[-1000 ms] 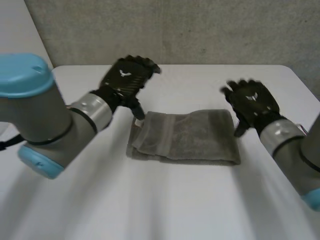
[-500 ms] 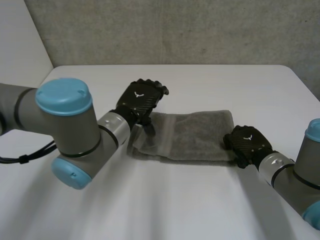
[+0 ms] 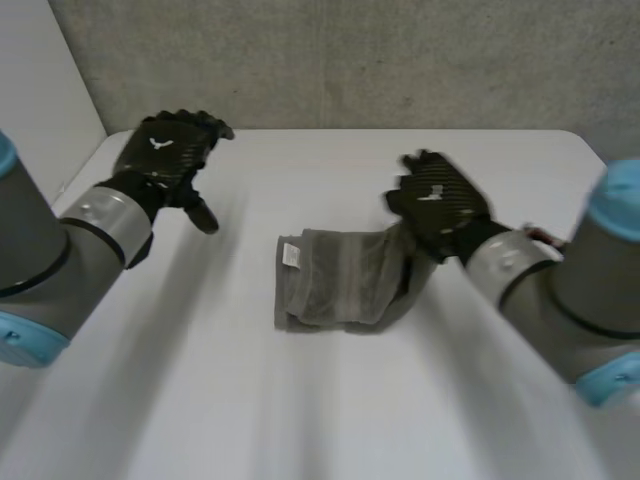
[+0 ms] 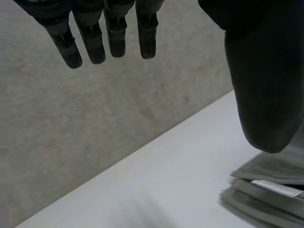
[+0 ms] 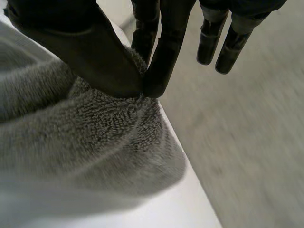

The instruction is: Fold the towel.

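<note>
A grey towel (image 3: 340,282) lies folded in the middle of the white table (image 3: 300,400), a white label at its far-left corner. My right hand (image 3: 437,201) pinches the towel's right end between thumb and fingers and holds it lifted above the rest of the cloth. The right wrist view has the thumb (image 5: 90,52) pressed against a finger over the grey towel (image 5: 85,137). My left hand (image 3: 168,150) hovers open above the table, well left of the towel, touching nothing. In the left wrist view its straight fingers (image 4: 107,38) hang over the table, the folded towel's labelled corner (image 4: 270,183) beyond its thumb.
A grey wall (image 3: 350,60) runs behind the table's far edge. My left arm (image 3: 50,270) reaches over the table's left side and my right arm (image 3: 570,300) over its right side. Bare tabletop lies in front of the towel.
My right hand closed on the towel's right end and carried it up and leftward, shortening the cloth. My left hand left the towel's left edge and moved away to the far left.
</note>
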Controlling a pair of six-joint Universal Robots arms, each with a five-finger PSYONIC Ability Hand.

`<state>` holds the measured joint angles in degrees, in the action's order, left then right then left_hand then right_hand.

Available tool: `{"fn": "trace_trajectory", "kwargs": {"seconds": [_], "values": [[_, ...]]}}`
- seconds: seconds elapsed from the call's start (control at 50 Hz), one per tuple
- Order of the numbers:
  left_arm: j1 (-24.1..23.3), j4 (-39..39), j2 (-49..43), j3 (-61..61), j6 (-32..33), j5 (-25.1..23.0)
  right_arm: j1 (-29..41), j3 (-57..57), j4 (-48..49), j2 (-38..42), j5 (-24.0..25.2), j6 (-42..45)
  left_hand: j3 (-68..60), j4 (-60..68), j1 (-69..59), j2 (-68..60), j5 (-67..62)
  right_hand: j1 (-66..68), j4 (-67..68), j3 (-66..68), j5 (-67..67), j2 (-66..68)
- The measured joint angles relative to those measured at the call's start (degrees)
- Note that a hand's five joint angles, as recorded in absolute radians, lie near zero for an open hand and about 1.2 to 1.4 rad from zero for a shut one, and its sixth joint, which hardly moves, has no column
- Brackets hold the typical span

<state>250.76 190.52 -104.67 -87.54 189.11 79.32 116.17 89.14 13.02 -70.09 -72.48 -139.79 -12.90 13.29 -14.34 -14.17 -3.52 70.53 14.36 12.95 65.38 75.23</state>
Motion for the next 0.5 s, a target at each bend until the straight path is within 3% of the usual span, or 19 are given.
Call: {"fn": "trace_trajectory", "kwargs": {"seconds": [0.16, 0.32, 0.4, 0.5], "values": [[3.17, 0.38, 3.05, -2.97, -1.43, 0.21, 13.45, -8.81, 0.41, 10.47, 1.4, 2.12, 0.0, 0.0, 0.0, 0.0, 0.03, 0.08, 0.0, 0.0, 0.0, 0.01], [3.39, 0.65, 3.36, -4.96, -2.28, 0.06, 19.2, -12.55, 0.61, 20.1, 2.47, 1.93, 0.0, 0.0, 0.0, 0.0, 0.03, 0.51, 0.0, 0.0, 0.0, 0.03], [2.87, 1.5, 3.1, -5.14, -2.31, 0.05, 19.3, -12.14, 0.56, 20.82, 2.31, 1.16, 0.0, 0.0, 0.0, 0.0, 0.04, -18.79, 0.0, 0.0, -19.42, -19.02], [2.36, 3.24, 2.67, -4.33, -2.42, 0.17, 17.38, -9.6, 0.53, 15.73, 1.97, -3.11, 0.0, 0.0, 0.0, 0.0, 0.04, -45.42, 0.0, 0.0, -48.66, -41.82]]}}
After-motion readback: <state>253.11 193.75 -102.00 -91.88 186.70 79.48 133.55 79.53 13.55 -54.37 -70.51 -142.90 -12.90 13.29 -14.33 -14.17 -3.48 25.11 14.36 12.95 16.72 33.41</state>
